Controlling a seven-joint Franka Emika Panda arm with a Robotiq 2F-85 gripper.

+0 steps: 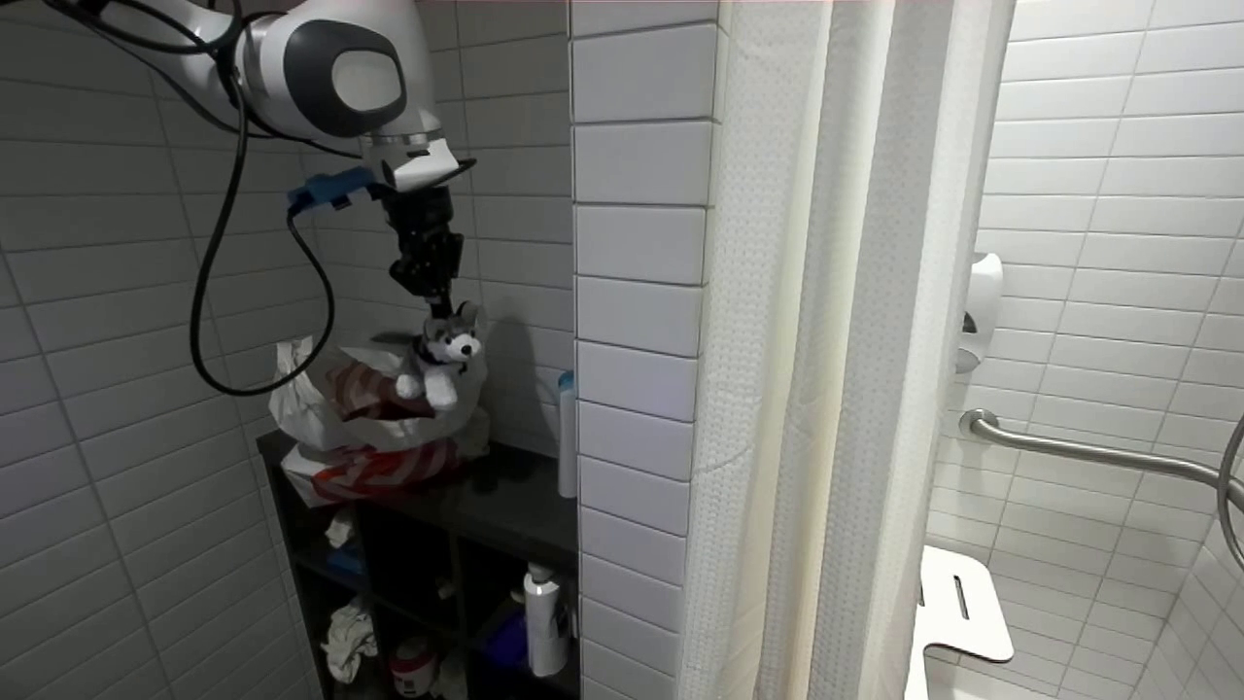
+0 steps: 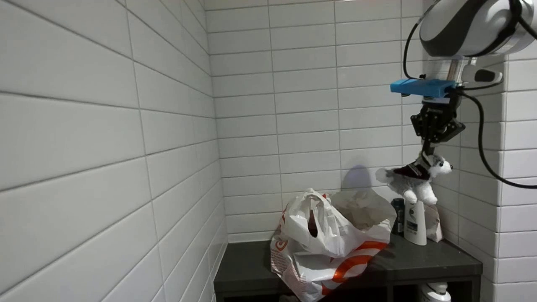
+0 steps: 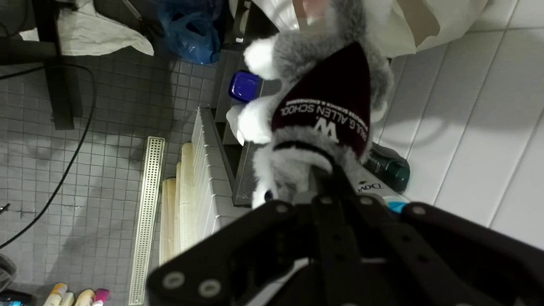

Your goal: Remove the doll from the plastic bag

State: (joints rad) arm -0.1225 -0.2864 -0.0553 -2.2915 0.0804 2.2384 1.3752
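Shelf unit [image 2: 247, 266]: dark top, in a corner of white tiled walls [image 2: 306, 105]; a white bottle [image 1: 544, 622] stands in a compartment below.
Curtain [image 1: 826, 340]: hangs beside the end of the tiled walls.
Plastic bag [image 2: 310, 264]: white and red, on the shelf unit, mouth gaping, part slumped over the front edge.
Dove bottle [image 2: 415, 226]: upright near the bag, beside a dark bottle [image 2: 398, 216] and a pale packet [image 2: 434, 222]; the doll [image 2: 415, 180] overlaps its top in an exterior view, touching or not I cannot tell.
Gripper [image 2: 426, 153]: clenched on the doll at the back of the neck.
Doll: grey-and-white husky in maroon, out of the bag, hanging below the fingertips near the bag's mouth.
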